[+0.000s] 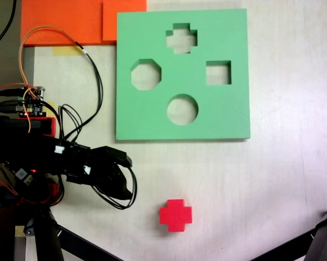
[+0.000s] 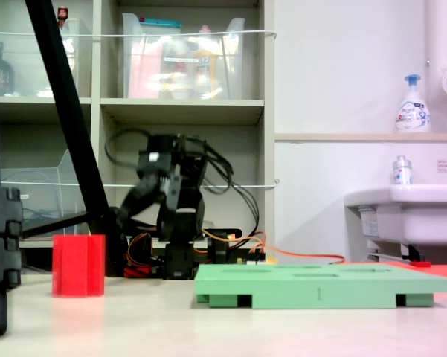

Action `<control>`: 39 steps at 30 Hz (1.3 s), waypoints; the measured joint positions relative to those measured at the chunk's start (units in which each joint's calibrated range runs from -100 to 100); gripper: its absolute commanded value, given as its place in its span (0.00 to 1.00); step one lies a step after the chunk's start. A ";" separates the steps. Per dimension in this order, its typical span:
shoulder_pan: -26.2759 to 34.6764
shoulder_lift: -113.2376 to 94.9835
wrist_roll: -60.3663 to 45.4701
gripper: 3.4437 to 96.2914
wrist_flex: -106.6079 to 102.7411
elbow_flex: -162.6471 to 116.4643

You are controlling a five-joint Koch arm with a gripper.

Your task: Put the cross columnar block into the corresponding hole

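We see the small red foam cross columnar block [image 1: 175, 215] standing free on the table, beside our black gripper [image 1: 121, 175], whose jaws sit narrowly parted and empty. It looks light and squashy; we'd pinch two opposite arms gently.

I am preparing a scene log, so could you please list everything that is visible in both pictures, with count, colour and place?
cross columnar block: 1, red, on the table below the board in the first exterior view, standing free.
foam board: 1, green, flat on the table, with four cutouts.
corresponding hole: 1, plus-shaped, at the board's top in the first exterior view, with nothing in it.
other cutouts: 3, octagonal, square and round, all unfilled.
orange sheets: at least 2, top left in the first exterior view.
shelves: 1 unit, behind the arm in the second exterior view.
sink: 1, white, second exterior view's right.
soap bottles: 2, white and blue, one on the ledge above the sink and one on the sink's back edge.
gripper: 1, black, left of the block, not touching it.
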 measured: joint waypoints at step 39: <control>-5.42 97.67 -3.13 0.93 -28.88 64.18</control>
